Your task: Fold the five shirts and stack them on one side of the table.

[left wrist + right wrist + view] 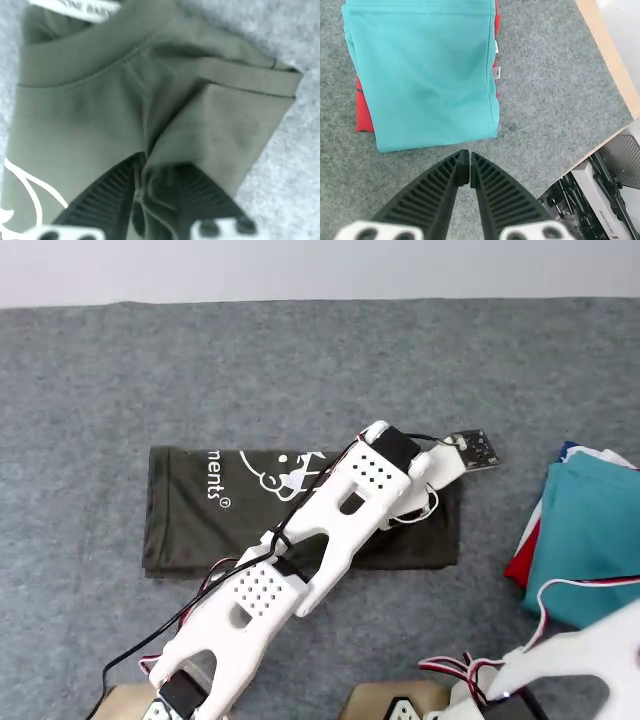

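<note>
A dark olive shirt (200, 510) with a white print lies folded into a long rectangle in the middle of the grey mat. My left arm (330, 530) stretches across it to its right end. There my left gripper (142, 162) is opening around a raised fold of the olive shirt (100, 115). At the right edge of the table sits a stack with a folded teal shirt (590, 540) on top and a red one (522, 562) under it. My right gripper (469, 159) hovers shut and empty over bare mat, just beside the teal shirt (420, 70).
The grey mat (90, 390) covers the table, with free room at the left and back. In the right wrist view the table's wooden edge (607, 50) runs close by, and equipment (605, 200) stands beyond it. The right arm's base (570, 660) sits at the front right.
</note>
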